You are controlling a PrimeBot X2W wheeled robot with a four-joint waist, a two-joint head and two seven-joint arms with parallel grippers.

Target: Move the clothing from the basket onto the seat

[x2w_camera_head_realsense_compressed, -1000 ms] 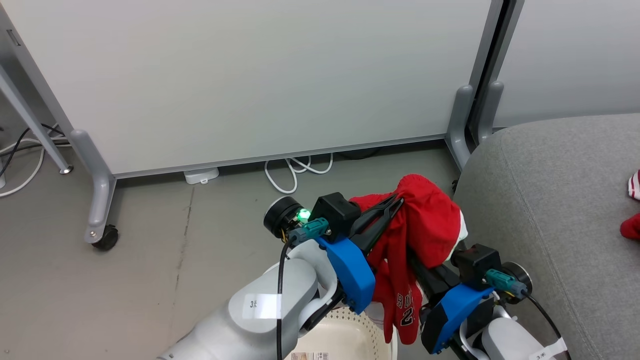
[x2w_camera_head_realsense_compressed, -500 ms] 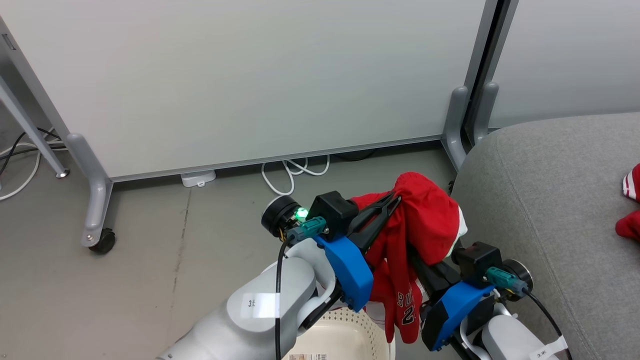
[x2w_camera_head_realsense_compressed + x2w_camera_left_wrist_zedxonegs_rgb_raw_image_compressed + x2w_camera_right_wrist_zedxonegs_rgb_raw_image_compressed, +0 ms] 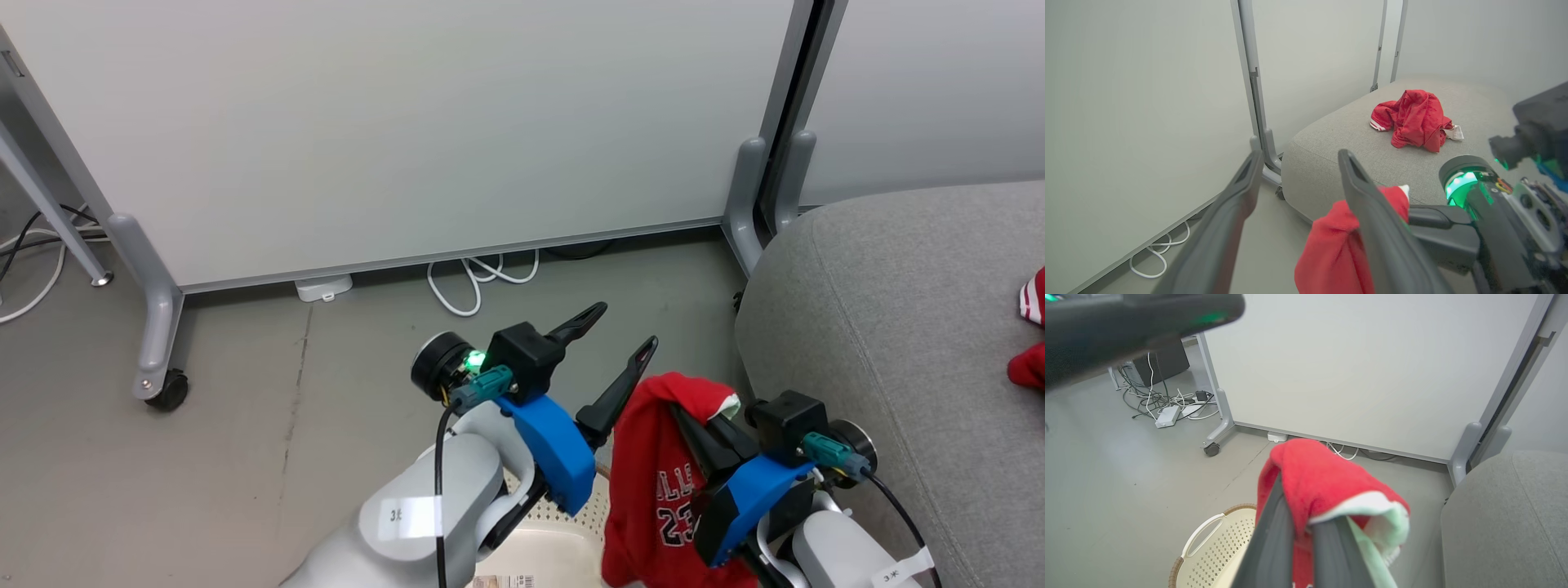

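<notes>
Head view: the left pincer (image 3: 624,327) stands with its jaws spread wide and nothing between them, just beside the load. The right pincer (image 3: 679,412) is clamped on a bunched fold of the red jersey (image 3: 653,482), which hangs free above the basket (image 3: 539,563), lettering and number facing the camera. The seat (image 3: 898,327) lies immediately to the right, with a second red garment (image 3: 1030,367) at its far edge. A partition panel (image 3: 408,122), its caster (image 3: 167,392) and a white cable (image 3: 482,278) occupy the floor behind, well apart from the transfer path. Left wrist view: the open fingers frame the seat corner, the jersey (image 3: 1331,253) sags beside one finger, and the second garment (image 3: 1412,118) lies crumpled on the cushion. Right wrist view: both fingers are closed together with red fabric and white trim draped over their tips, the basket rim (image 3: 1216,547) is below and the seat (image 3: 1506,518) is to the right. A cable tangle (image 3: 1167,412) lies on the floor at a distance. Handling assessment: the jersey appears light, limp and non-fragile. It will likely swing and trail. Grip a bunched fold, not a single layer, since thin fabric may slip. The hanging hem could catch on the basket rim or drag against the seat side. Lift clear before traversing.
</notes>
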